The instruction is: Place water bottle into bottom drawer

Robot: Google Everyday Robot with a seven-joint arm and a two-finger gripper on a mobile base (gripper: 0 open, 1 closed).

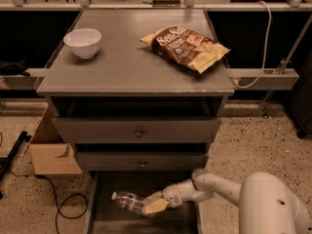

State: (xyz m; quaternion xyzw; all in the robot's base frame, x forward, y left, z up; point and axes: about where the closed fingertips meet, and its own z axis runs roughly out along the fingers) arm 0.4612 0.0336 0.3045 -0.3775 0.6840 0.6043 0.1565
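The water bottle (127, 201) is clear and ribbed with a white cap pointing left. It lies on its side low inside the bottom drawer (181, 219), which is pulled out under the cabinet. My gripper (153, 203) reaches in from the right on a white arm. Its tan fingers (156, 206) are closed around the bottle's right end. Whether the bottle rests on the drawer floor I cannot tell.
The grey cabinet top (122, 67) carries a white bowl (83, 42) at the left and a brown snack bag (185, 47) at the right. Two upper knobbed drawers (139, 130) are shut. A cardboard box (51, 150) and black cable (58, 199) lie on the floor left.
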